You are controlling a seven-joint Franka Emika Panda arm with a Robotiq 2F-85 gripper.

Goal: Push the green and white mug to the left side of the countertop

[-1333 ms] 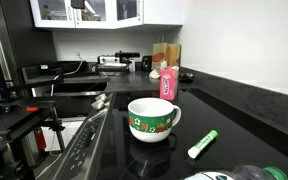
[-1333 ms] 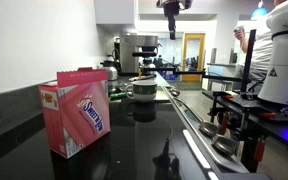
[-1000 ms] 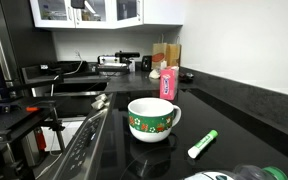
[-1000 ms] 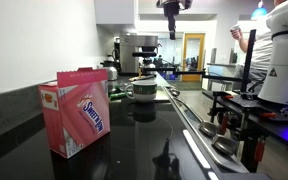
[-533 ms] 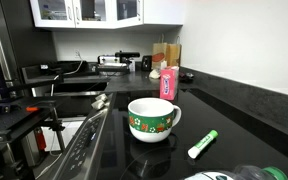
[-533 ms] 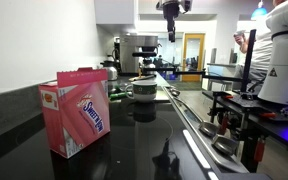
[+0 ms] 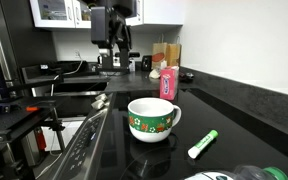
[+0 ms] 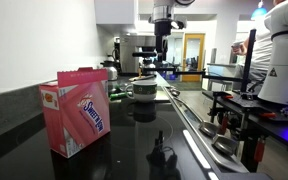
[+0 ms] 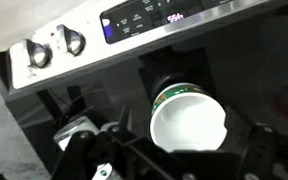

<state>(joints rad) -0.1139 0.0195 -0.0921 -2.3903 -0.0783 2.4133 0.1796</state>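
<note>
Wrist view, mug, green band mostly hidden

Quick headcount: one green and white mug on the one black countertop, one green marker at roughly 4 o'clock from it, and one pink carton up around 1 o'clock. One gripper with two fingers overhead, and an exterior view also has one person over at the 3 o'clock edge. Wrist view adds two round knobs at about 10 o'clock from the mug, plus one lit display at 12.
</note>
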